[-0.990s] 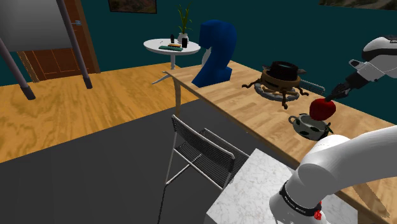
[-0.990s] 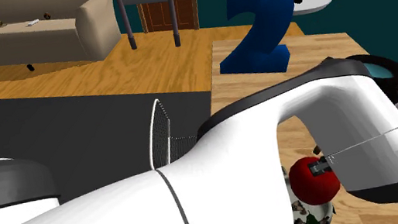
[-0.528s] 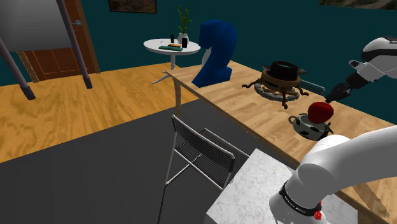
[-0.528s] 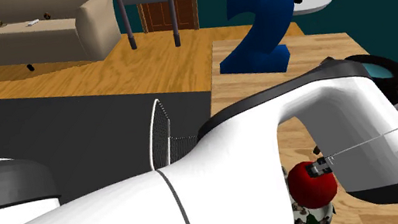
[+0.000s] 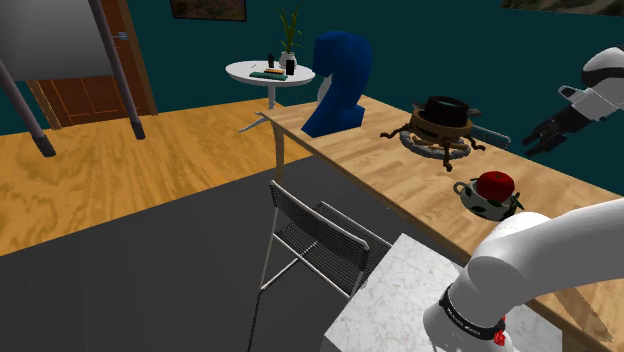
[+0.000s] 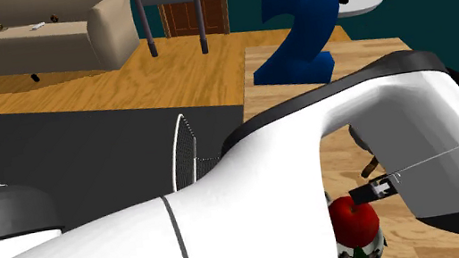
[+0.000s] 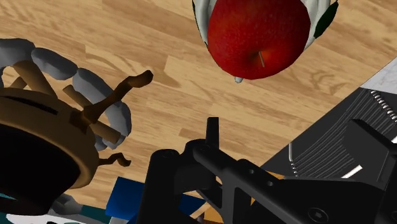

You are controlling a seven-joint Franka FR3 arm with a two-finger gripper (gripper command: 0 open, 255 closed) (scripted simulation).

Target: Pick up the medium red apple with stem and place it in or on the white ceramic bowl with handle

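My arm stretches out, claw [image 5: 534, 146] hanging above and beside the bowl [image 5: 471, 197]. Its fingers stand apart, empty; the apple [image 5: 494, 184] sits in the bowl.

Deep teal walls [image 5: 200, 60] close the room, with a dark framed picture [image 5: 208, 8] high up and a brown panelled wooden door [image 5: 85, 95] at the shoulder view's left. The floor is light wood planking [image 5: 120, 180] meeting a dark grey carpet [image 5: 130, 290]. A long pale wooden tabletop [image 5: 370, 180] runs beside the carpet, with a grey wire-mesh metal chair [image 5: 318, 238] close by it. Beyond stands a small round white side table [image 5: 262, 72] bearing a potted green plant [image 5: 289, 30]. A beige cushioned sofa [image 6: 36, 35] sits at the top left of the second exterior view.
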